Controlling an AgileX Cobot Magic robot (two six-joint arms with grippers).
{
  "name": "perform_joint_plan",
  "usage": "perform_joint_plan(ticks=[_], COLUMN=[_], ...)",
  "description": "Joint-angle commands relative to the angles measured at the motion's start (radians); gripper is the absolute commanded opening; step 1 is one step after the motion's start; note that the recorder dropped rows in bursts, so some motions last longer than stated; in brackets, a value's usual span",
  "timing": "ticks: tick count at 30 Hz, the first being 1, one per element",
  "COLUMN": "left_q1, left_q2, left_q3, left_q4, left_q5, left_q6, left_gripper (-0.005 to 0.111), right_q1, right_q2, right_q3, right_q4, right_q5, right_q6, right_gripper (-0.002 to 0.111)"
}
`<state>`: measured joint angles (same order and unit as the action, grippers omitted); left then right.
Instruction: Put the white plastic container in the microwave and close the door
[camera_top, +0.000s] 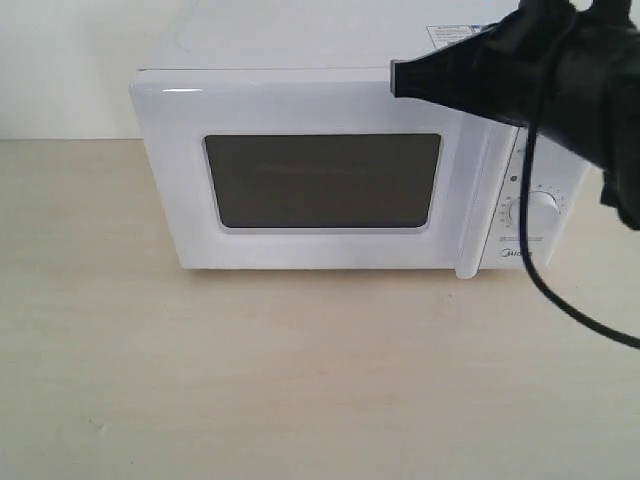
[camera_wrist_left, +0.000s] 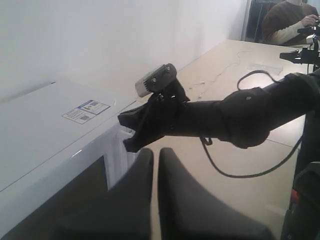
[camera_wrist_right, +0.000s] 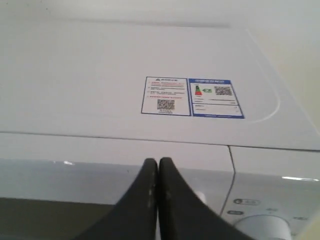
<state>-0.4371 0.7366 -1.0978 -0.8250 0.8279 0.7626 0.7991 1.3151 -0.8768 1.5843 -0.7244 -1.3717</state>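
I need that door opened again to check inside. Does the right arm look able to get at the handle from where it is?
Probably yes. The right gripper, fingers shut, hovers at the door's upper right corner, and the handle runs just below it with nothing between. It would need to open first.

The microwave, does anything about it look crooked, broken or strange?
Nothing stands out. The microwave sits square on the table, its door shut, stickers flat on top.

microwave (camera_top: 350, 170): stood at the table's (camera_top: 300, 380) rear edge
door (camera_top: 320, 180): sat shut across its front
right gripper (camera_top: 400, 80): hung at the door's upper right corner
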Motion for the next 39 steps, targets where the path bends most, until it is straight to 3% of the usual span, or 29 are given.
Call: perform_joint_plan(ticks=[1, 8, 19, 39], left_q1=[-0.003, -0.003, -0.003, -0.003], left_q2=[-0.008, -0.008, -0.008, -0.008], left_q3=[-0.001, -0.001, -0.001, -0.001], left_q4=[-0.027, -0.054, -0.168, -0.189], left_q5=[-0.017, -0.032, -0.058, -0.091], left_q6=[-0.008, -0.008, -0.008, -0.008], left_gripper=[0.004, 0.004, 0.004, 0.004], right_q1=[0.051, 0.203, 0.339, 0.350], right_q2=[-0.105, -0.280, -0.478, -0.515], right_q3=[-0.008, 0.094, 0.207, 0.212], right_q4=[0.160, 0.160, 0.160, 0.160], right_q5=[-0.031, -0.175, -0.480, -0.497], right_q6=[-0.353, -0.433, -0.380, -0.380], right_gripper=[0.000, 0.000, 0.000, 0.000])
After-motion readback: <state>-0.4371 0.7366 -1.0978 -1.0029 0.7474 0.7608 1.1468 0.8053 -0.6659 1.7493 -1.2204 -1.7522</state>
